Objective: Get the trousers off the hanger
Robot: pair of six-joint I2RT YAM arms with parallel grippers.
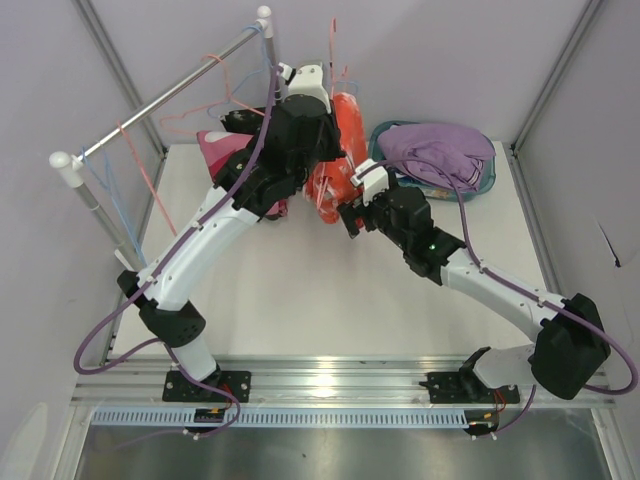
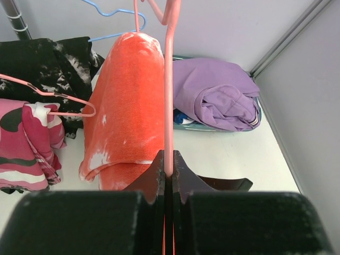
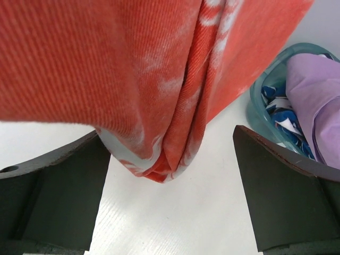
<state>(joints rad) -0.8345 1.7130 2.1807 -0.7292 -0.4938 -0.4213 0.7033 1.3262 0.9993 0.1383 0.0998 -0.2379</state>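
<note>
The orange trousers (image 2: 130, 101) hang folded over a pink hanger (image 2: 169, 79). My left gripper (image 2: 169, 169) is shut on the hanger's wire, holding it up above the table. My right gripper (image 3: 170, 154) is open, its jaws either side of the trousers' lower folded end (image 3: 170, 106); the left jaw touches the cloth. In the top view the orange trousers (image 1: 340, 150) hang between both grippers. The pink-magenta pair (image 2: 26, 143) lies on another pink hanger (image 2: 53, 95). The black speckled pair (image 2: 48, 64) lies behind it. The lavender pair (image 2: 212, 95) lies on the blue-white-red pair (image 3: 279, 106).
A teal basket (image 1: 490, 180) at the back right holds the lavender and patterned pairs. A metal rack rail (image 1: 160, 100) runs along the back left with empty blue and pink hangers on it. A blue hanger (image 2: 106, 13) shows behind the orange pair.
</note>
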